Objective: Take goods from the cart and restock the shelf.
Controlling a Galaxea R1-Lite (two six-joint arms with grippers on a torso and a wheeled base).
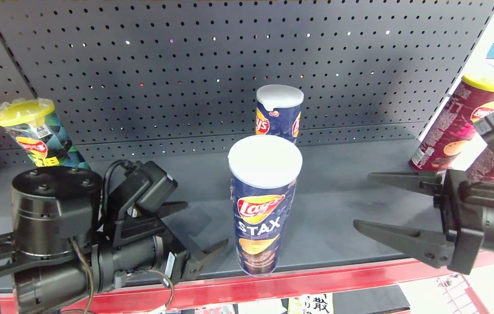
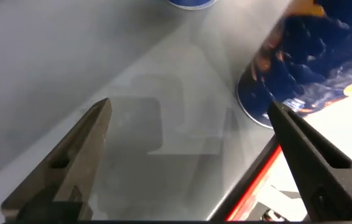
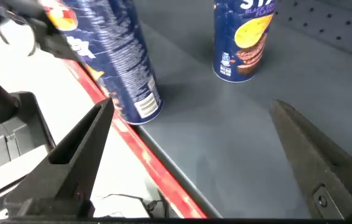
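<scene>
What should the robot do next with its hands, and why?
Probably draw the left gripper back from the front can. The can stands upright on the shelf with nothing gripping it. The left gripper and the right gripper are both open and empty, ready for more goods.

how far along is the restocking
Done: two blue cans stand upright on the shelf, the back can by the pegboard, the front can near the red edge. In hand: nothing; the left gripper, beside the front can, and the right gripper are both open and empty. Left: bare shelf beside the cans could take more; how many goods remain cannot be told.
</scene>
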